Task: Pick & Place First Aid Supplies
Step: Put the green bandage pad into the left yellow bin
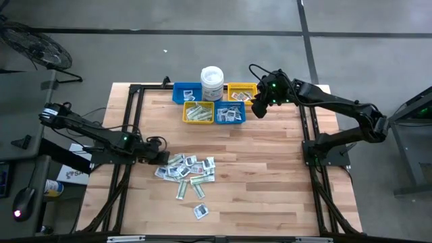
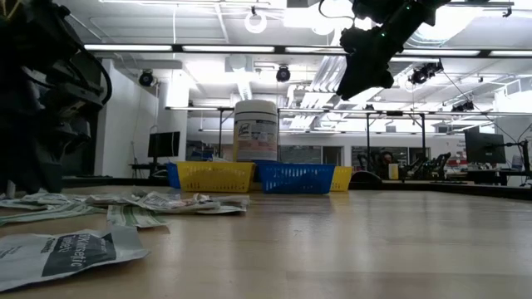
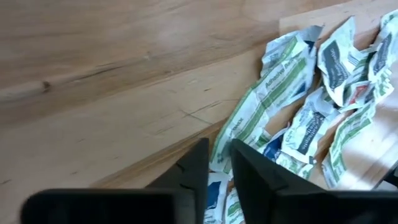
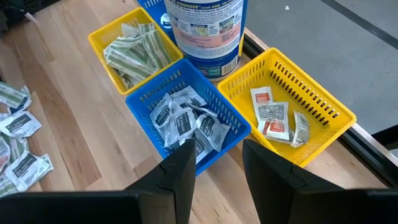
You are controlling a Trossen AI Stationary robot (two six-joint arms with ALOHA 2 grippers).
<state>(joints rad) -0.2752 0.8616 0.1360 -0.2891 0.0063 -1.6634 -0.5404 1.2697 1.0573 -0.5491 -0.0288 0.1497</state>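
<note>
Left tool (image 1: pixel 159 157) low at the packet pile (image 1: pixel 185 170) on the desk (image 1: pixel 270 175), fingers nearly closed, empty, right tool (image 1: pixel 259 108) part open, high beside the bins (image 1: pixel 230 113).

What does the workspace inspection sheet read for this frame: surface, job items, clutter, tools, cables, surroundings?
Surface: wooden table, dark frame rails along both sides.
Job's things: loose packets piled at the left; more sorted in the yellow bin, blue bin and far yellow bin.
Clutter: white tub among the bins.
Grippers: left tool low at the pile's edge, nearly closed; right tool part open, high to the right of the blue bin, empty.
Cables: one looping over the right arm.
Surroundings: fan on the floor; monitors behind; no person seen.
</note>
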